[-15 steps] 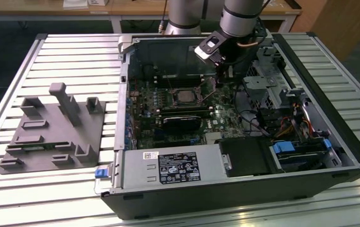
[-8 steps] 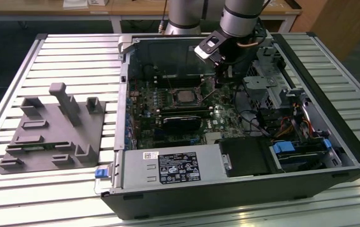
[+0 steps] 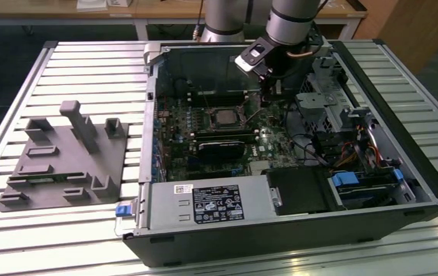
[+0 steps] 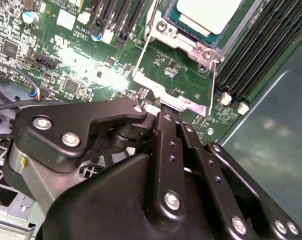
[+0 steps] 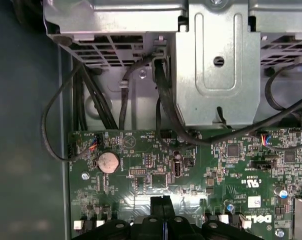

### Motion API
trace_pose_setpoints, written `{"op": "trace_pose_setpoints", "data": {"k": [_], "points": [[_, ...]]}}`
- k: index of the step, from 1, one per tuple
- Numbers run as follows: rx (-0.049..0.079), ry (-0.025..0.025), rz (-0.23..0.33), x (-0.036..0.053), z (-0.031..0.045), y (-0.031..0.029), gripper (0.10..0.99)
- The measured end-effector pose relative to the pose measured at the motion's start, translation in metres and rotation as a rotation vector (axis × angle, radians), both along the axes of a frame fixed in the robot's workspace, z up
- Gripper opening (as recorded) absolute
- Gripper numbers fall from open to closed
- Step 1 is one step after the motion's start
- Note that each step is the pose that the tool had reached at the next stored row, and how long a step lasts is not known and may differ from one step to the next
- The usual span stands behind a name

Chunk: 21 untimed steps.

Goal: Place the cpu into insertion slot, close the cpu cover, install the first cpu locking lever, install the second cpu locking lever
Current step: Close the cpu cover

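The cpu (image 4: 208, 12) lies flat in the insertion slot (image 3: 223, 117), its pale metal top facing up. The silvery cpu cover (image 4: 166, 95) stands open, tilted up off it, and its tongue reaches towards my fingertips. Two thin wire locking levers (image 4: 143, 52) (image 4: 212, 87) stand open, raised away from the socket. My gripper (image 4: 163, 111) is shut, its black fingers pressed together right at the end of the cover's tongue, with nothing visible between them. In the exterior view the gripper (image 3: 271, 95) hangs inside the open case, just to that view's right of the socket. The first wrist view shows the fingertips (image 5: 162, 201) over the green board.
A metal drive cage (image 3: 322, 106) with cables (image 5: 166, 115) stands close beside the gripper. Black memory slots (image 4: 261, 50) flank the socket, and a black card (image 3: 223, 146) sits nearer the front. A power supply (image 3: 211, 201) fills the case front. A grey fixture block (image 3: 65, 155) sits on the table.
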State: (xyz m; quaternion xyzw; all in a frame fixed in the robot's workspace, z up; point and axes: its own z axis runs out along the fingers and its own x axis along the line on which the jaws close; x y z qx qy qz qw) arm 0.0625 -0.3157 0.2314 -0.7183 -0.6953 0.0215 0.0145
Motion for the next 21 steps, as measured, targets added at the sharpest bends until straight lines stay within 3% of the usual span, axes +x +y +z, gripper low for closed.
{"op": "trace_pose_setpoints", "data": {"k": [10,21], "points": [[0.001,-0.0052,0.0,-0.0155,0.0,0.0,0.106],[0.002,-0.0212,0.0,-0.0365,0.0,0.0,0.106]]}}
